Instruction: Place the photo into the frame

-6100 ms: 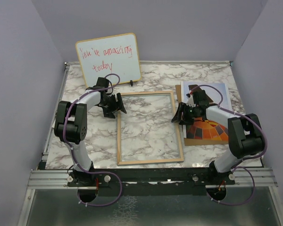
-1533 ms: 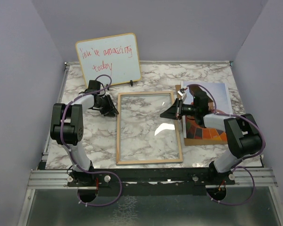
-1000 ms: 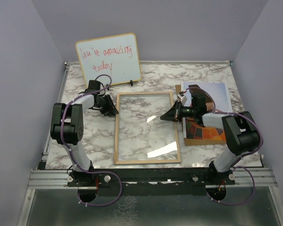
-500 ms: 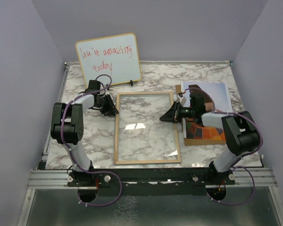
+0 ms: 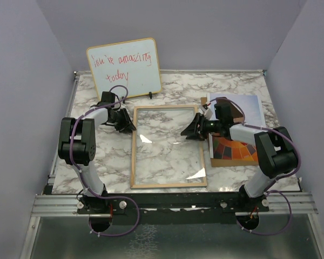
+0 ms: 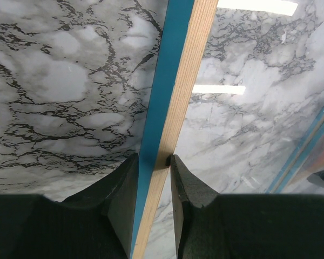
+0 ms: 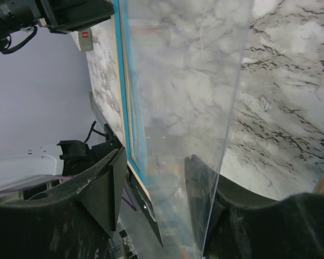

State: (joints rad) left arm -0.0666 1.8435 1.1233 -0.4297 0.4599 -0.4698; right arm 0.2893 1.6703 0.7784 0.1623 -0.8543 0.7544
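Photo [image 5: 247,147] first: from the overhead camera we see it lying flat on the desk [image 5: 105,162] just right of the frame [image 5: 167,185]. The right arm partly covers it, and its orange patches and pale sky show. The frame lies mid-desk with its light wood face up, and only marble is visible through it. The left end effector [image 5: 125,124] sits at the frame's left rail near the far corner. The right end effector [image 5: 190,133] reaches in over the right rail from the photo's side. A whiteboard [image 5: 124,67] with red handwriting stands at the back, apart from all this.

From the left wrist camera we see both fingers [image 6: 119,199] pressed onto the rail, one on the blue side and one on the wood side. This end effector is clamped on the frame.

From the right wrist camera, the clear pane [image 7: 178,81] runs tilted between the fingers [image 7: 105,189], and one finger shows through it. The fingers stand wider apart than the thin sheet, so we read this end effector as spread, not pinching. We cannot tell whether the pane leans on a finger.

We judge the task to be at an early stage. The frame is steadied and the pane is being dealt with, but nothing has been done with the photo. What is left is to pick the photo up, lay it squarely inside the frame and close the frame over it.
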